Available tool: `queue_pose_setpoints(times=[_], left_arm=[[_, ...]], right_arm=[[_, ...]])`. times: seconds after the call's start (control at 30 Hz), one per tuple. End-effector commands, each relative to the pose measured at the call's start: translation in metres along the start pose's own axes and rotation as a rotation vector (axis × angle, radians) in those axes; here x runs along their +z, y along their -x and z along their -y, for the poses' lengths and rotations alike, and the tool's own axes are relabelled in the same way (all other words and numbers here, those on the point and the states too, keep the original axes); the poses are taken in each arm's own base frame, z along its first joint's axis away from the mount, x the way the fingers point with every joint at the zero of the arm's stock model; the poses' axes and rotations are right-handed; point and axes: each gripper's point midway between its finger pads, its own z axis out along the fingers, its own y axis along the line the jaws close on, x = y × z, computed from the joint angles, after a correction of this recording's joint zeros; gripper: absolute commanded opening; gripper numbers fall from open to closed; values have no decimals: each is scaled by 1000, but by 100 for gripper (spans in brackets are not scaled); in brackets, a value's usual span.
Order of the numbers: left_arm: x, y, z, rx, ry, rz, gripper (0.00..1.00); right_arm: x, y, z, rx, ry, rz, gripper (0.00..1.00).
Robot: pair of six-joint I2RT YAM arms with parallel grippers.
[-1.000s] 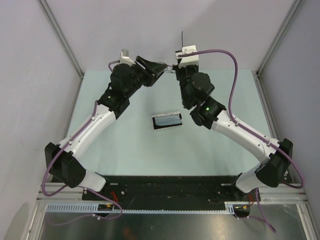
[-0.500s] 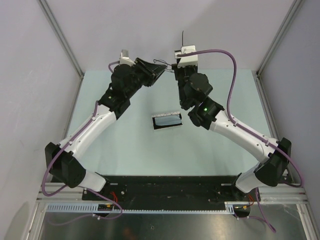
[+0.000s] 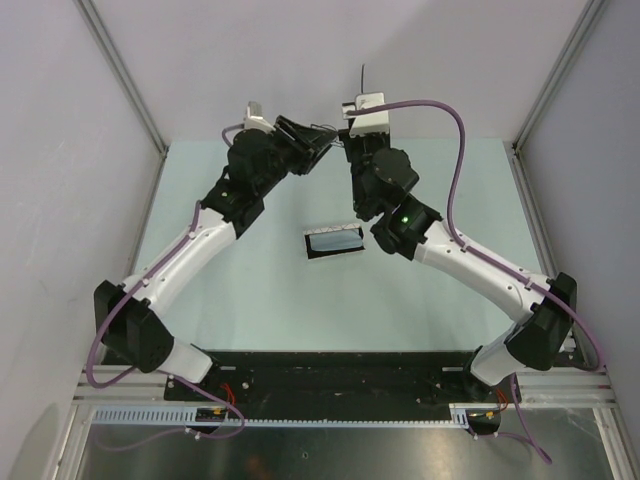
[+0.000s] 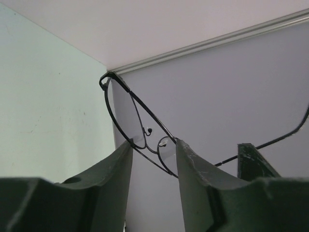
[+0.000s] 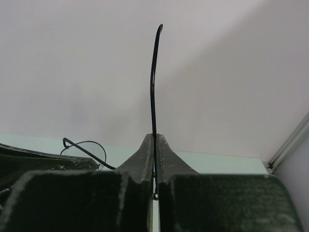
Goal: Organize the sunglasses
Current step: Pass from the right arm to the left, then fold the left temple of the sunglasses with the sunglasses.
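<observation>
The sunglasses are held in the air above the far end of the table by the right arm alone. The left gripper is closing on the wire front near the bridge. Its jaws are still partly apart, and the frame is seen spanning the gap. The right gripper is pinched tight on one temple arm, which is seen rising straight out of the fingertips in the right wrist view. One round lens is seen low and to the left of it. The temple is thus set roughly across the plane of the front rather than laid along it, and the next move is judged to turn on that angle: the temple would have to be swung toward the left gripper's side before the pair can be stowed. The open case is seen on the table below, nearer the bases and about midway between the two arms, with its long axis running left to right; neither arm is clearly favoured for reaching it.
</observation>
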Motion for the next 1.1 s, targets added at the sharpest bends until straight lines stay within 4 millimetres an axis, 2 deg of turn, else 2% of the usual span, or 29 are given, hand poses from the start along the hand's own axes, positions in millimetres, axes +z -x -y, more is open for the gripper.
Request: queue_pose_setpoints(times=[0.0, 0.53, 0.8, 1.07], left_arm=[[-2, -8, 36, -21, -96, -24, 40], [-2, -2, 41, -14, -103, -3, 16], [-1, 5, 45, -11, -111, 13, 3], [-1, 5, 47, -10, -117, 5, 2]], right_arm=[[-1, 20, -8, 55, -6, 52, 0], [-4, 8, -12, 52, -16, 37, 0], [-12, -1, -16, 46, 18, 38, 0], [-16, -5, -20, 59, 34, 44, 0]])
